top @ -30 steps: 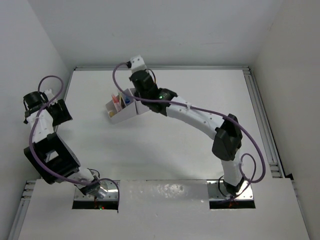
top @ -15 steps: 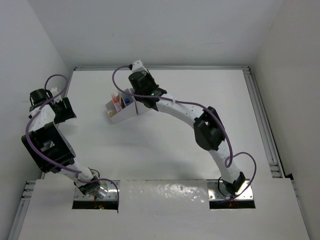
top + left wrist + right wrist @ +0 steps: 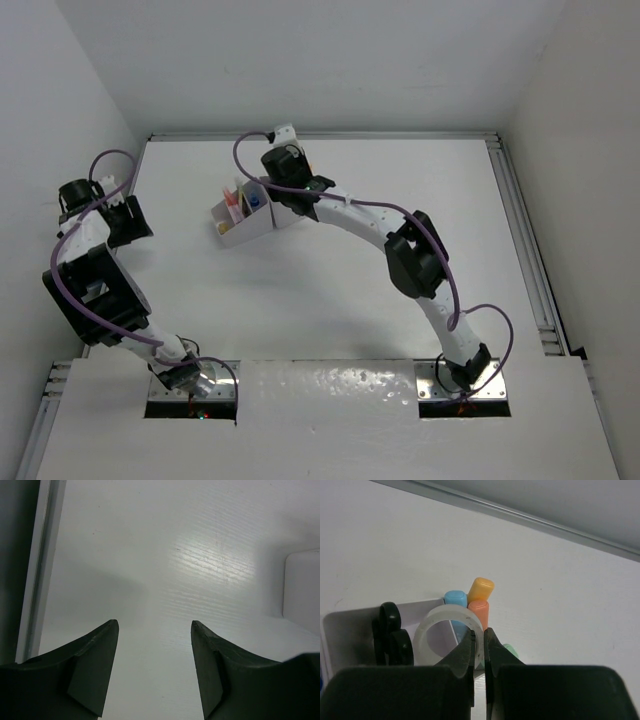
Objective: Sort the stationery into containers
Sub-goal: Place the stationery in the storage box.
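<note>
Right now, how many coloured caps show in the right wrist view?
4: blue, orange, coral behind the tape ring; pale green by the right gripper; more may be hidden.

Translucent, smooth plastic tape ring (image 3: 445, 612)

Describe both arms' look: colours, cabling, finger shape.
Left arm and right arm match: white link shells and bulky black joint housings. A purple cable loops loosely along each. The fingers are matte dark grey, broad at the root and tapering to blunt tips. No markings are readable.
</note>
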Controlling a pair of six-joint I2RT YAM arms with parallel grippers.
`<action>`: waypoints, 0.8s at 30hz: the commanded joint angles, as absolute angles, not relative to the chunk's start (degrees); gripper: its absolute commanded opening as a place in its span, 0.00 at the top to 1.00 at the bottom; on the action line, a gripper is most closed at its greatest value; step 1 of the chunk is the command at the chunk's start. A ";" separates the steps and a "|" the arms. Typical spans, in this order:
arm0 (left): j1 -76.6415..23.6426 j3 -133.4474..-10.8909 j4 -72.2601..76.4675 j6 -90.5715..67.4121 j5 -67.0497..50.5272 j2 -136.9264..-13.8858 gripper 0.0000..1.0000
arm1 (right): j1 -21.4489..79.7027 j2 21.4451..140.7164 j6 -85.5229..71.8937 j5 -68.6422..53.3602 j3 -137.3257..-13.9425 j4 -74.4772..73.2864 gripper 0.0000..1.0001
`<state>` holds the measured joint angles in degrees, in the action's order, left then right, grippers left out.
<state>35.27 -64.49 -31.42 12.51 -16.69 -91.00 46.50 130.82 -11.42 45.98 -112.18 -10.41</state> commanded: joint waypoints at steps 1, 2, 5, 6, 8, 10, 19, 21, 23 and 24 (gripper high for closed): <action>35.95 -64.16 -29.71 13.62 -17.93 -91.14 0.42 | 45.00 131.30 -15.02 45.44 -112.06 -9.40 1.00; 36.03 -63.99 -29.53 13.54 -18.02 -91.14 0.43 | 44.91 131.66 -15.46 45.35 -112.06 -9.75 1.00; 36.03 -63.46 -29.44 13.62 -18.10 -91.23 0.43 | 45.00 133.06 -16.43 45.62 -112.41 -10.28 1.00; 35.95 -63.46 -29.36 13.54 -18.11 -91.32 0.42 | 45.00 133.50 -16.96 45.53 -112.59 -10.28 1.00; 36.04 -63.46 -29.44 13.71 -17.93 -91.41 0.43 | 45.00 134.29 -18.01 45.00 -112.76 -10.81 1.00; 36.12 -63.54 -29.27 13.80 -17.84 -91.49 0.42 | 45.00 135.00 -19.07 44.56 -113.20 -11.51 1.00; 36.39 -63.46 -28.92 13.80 -17.67 -92.11 0.42 | 46.14 134.65 -20.39 44.65 -111.71 -12.92 1.00; 36.39 -63.37 -28.92 13.80 -17.67 -92.11 0.42 | 46.41 134.30 -20.39 44.56 -111.36 -12.92 1.00; 36.39 -63.37 -28.83 13.80 -17.49 -92.20 0.42 | 46.93 133.86 -20.30 44.39 -111.18 -12.92 1.00; 36.39 -63.28 -28.83 13.80 -17.49 -92.20 0.42 | 47.02 133.60 -20.22 44.30 -111.01 -12.83 1.00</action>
